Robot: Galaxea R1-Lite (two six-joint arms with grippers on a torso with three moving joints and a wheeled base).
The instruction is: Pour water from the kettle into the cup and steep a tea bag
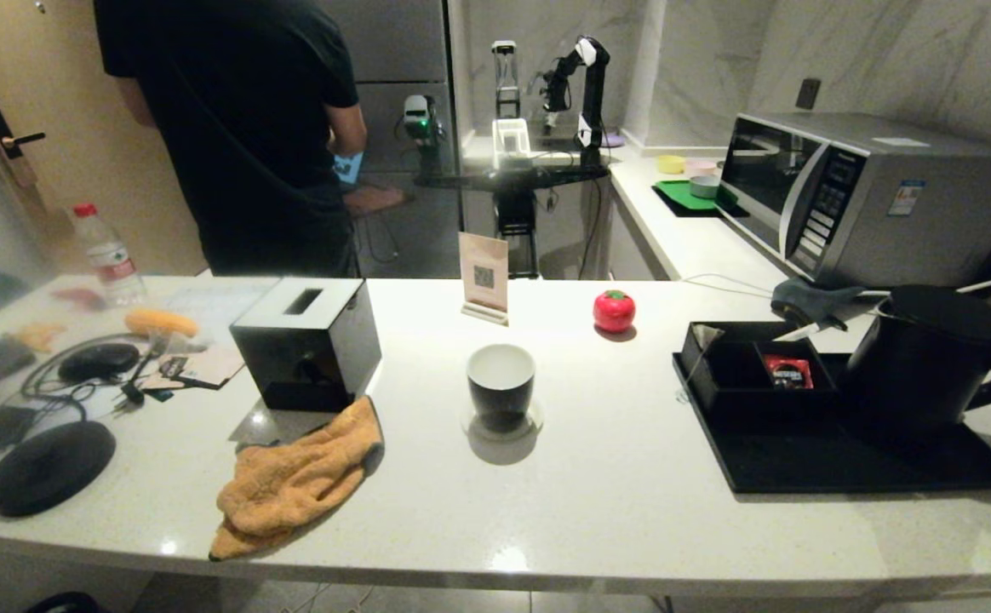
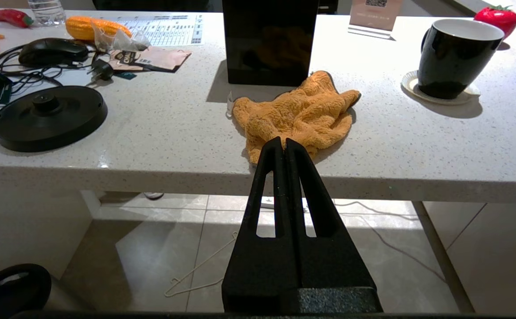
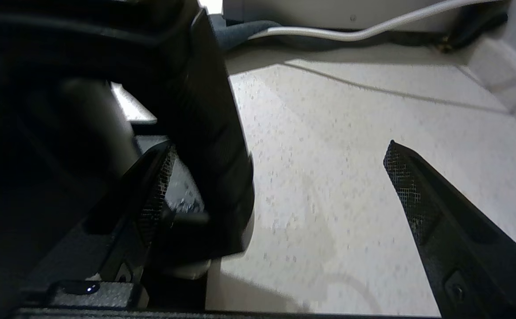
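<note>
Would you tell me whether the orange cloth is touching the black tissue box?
Touching: in the left wrist view, the orange cloth's far edge lies against the base of the black tissue box, with no counter visible between them.

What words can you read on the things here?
"NESCAFE": on the red sachet in the black tray.
"CHAI": on the brown packet by the cables.
Too small to read: the QR sign, the printed sheet, the microwave labels.
</note>
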